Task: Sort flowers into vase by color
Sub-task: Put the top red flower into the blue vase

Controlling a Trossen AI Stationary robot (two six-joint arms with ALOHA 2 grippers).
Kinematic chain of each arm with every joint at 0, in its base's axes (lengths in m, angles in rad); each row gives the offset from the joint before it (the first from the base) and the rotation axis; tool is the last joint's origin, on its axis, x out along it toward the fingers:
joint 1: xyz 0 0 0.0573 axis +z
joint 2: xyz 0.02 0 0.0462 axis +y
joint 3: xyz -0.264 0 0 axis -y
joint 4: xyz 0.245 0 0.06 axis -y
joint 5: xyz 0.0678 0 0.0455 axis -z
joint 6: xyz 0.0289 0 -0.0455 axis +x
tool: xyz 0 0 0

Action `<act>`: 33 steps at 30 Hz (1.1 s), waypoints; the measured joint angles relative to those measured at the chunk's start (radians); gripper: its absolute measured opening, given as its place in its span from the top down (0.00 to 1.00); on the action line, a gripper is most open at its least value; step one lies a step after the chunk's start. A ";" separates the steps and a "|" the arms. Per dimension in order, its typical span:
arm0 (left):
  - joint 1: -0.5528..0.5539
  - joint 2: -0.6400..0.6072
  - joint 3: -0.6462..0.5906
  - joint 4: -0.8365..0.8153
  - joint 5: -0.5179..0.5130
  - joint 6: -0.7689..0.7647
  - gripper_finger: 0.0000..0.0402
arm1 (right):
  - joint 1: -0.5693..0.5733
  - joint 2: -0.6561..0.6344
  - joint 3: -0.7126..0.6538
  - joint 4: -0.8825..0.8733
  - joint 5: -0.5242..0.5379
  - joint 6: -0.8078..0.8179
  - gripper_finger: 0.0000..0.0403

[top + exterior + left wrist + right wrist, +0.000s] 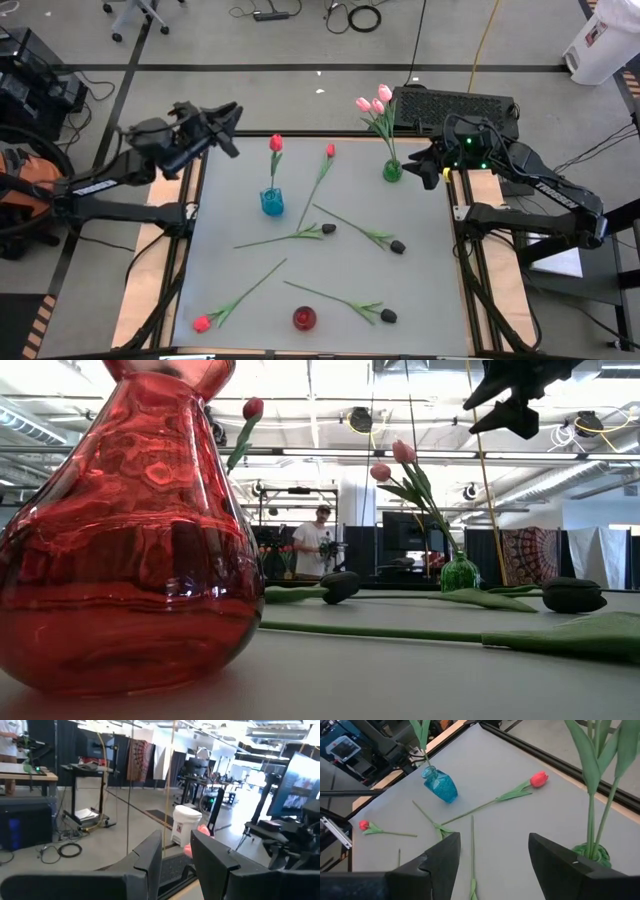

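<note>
Three pink tulips (377, 102) stand in the green vase (392, 171) at the far right. One red tulip (276, 143) stands in the blue vase (271, 202). Another red tulip (330, 151) lies flat beside it, also in the right wrist view (539, 779). A third red tulip (202, 323) lies near the left front corner. Three black tulips (328, 229) (398, 246) (388, 316) lie on the table. My right gripper (415, 165) (492, 845) hovers open just right of the green vase. My left gripper (232, 128) (176, 840) is open, raised over the table's far left corner.
A red vase (304, 318) (120, 530) stands at the near edge, between the lying stems. A dark keyboard-like box (455, 108) sits beyond the far right corner. A bare stretch of the grey mat (420, 290) lies along the right side.
</note>
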 joint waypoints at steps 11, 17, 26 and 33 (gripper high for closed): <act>0.030 0.085 0.180 -0.193 0.039 0.027 0.73 | 0.035 0.000 0.000 0.000 0.000 0.016 0.44; 0.029 0.078 0.204 -0.228 0.039 0.026 0.73 | 0.039 0.000 0.000 0.000 0.004 0.016 0.44; 0.025 0.076 0.204 -0.282 0.040 -0.001 0.73 | 0.039 0.007 0.000 0.027 0.005 0.059 0.44; 0.025 0.076 0.204 -0.295 0.050 -0.001 0.73 | 0.052 0.066 0.000 0.077 0.007 0.212 0.44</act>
